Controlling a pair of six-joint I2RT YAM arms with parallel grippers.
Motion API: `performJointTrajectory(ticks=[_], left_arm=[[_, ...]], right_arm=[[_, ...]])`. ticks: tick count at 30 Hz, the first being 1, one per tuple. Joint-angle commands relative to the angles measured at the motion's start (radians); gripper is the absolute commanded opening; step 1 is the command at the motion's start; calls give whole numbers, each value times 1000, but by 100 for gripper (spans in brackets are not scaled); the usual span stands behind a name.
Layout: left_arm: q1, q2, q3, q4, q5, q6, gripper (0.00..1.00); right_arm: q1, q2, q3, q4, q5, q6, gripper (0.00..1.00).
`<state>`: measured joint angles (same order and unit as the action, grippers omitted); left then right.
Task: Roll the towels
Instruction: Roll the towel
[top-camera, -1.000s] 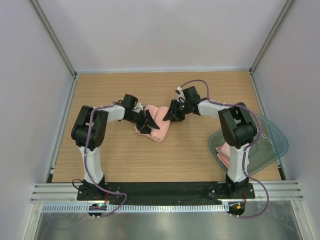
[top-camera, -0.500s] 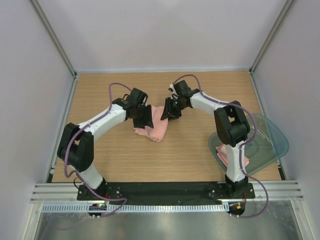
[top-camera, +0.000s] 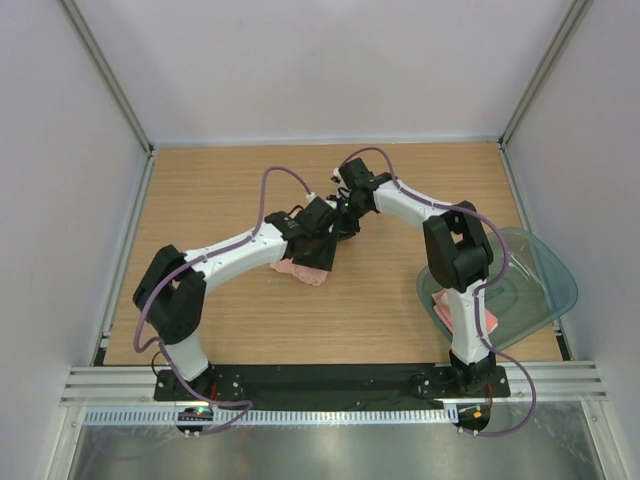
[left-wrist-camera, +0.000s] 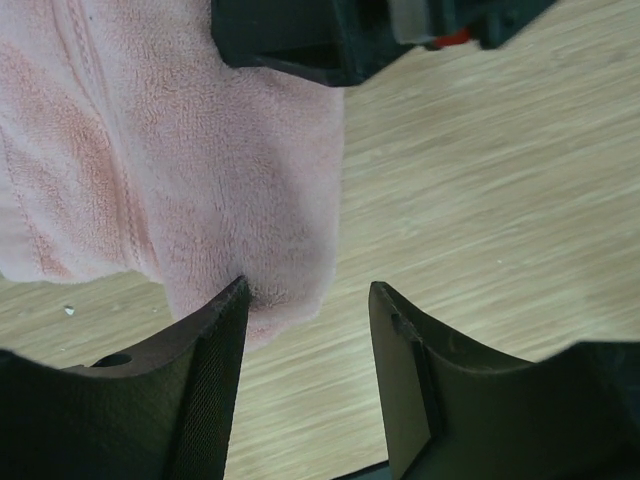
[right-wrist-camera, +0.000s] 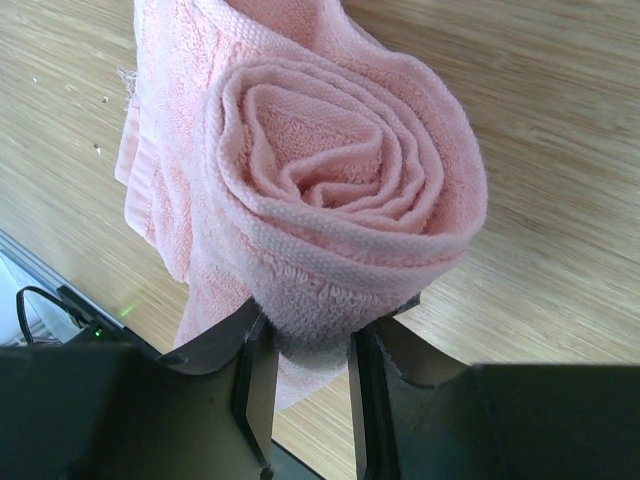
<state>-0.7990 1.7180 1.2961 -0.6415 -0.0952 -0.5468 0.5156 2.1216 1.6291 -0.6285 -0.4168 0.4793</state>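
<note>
pink towel (right-wrist-camera: 340, 200) rolled at mid desk (top-camera: 200, 190), both pincers at it
right pincer (right-wrist-camera: 305, 340) clamped on the roll's lower layers. left pincer (left-wrist-camera: 305, 300) spread apart, one finger (left-wrist-camera: 215, 340) touching the towel's edge, the right pincer's black body crowding just beyond. tinted tray (top-camera: 548, 268) at the desk's right side holds a second pink towel (top-camera: 443, 306), partly hidden by the right arm (top-camera: 462, 250).

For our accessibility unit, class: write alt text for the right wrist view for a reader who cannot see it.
A pink towel rolled into a tight spiral, seen end-on, its lower edge pinched by the right gripper. A loose tail extends left, with the wooden table behind.
</note>
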Motion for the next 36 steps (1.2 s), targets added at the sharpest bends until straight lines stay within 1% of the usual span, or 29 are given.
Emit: performJointTrajectory(ticks=[1, 5, 8, 9, 11, 12, 15, 21, 25, 28, 29, 30, 32, 33, 36], left_arm=[[0, 49, 31, 19, -55, -16, 53], [0, 110, 35, 28, -76, -10, 54], [0, 141, 28, 13, -147, -21, 61], [0, 149, 28, 9, -161, -24, 66], [0, 150, 14, 9, -178, -24, 70], [0, 153, 9, 9, -190, -24, 76], [0, 167, -1, 3, -215, -18, 80], [0, 233, -17, -9, -242, -28, 82], [1, 287, -14, -20, -264, -39, 81], [4, 311, 3, -35, -264, -41, 78], [9, 316, 5, -37, -250, -38, 74], [9, 321, 3, -35, -247, -33, 65], [11, 325, -1, -20, -230, -16, 58], [12, 330, -1, -18, -210, -10, 49], [24, 357, 20, -26, -163, 7, 36]], right_arm=[[12, 12, 17, -66, 33, -31, 19], [11, 9, 17, -63, 20, -36, 20], [11, 8, 17, -68, 19, -45, 21], [12, 6, 18, -69, 21, -45, 23], [11, 6, 17, -71, 21, -50, 24], [12, 6, 17, -69, 23, -51, 24], [12, 8, 18, -69, 21, -53, 25], [12, 12, 25, -66, 18, -51, 25], [11, 12, 25, -71, 19, -56, 29], [12, 11, 21, -76, 19, -61, 34], [12, 11, 21, -76, 21, -64, 36], [11, 11, 23, -82, 19, -64, 42], [6, 6, 21, -86, 18, -73, 48], [4, 3, 23, -89, 16, -71, 54], [-8, -9, 23, -99, 16, -76, 59]])
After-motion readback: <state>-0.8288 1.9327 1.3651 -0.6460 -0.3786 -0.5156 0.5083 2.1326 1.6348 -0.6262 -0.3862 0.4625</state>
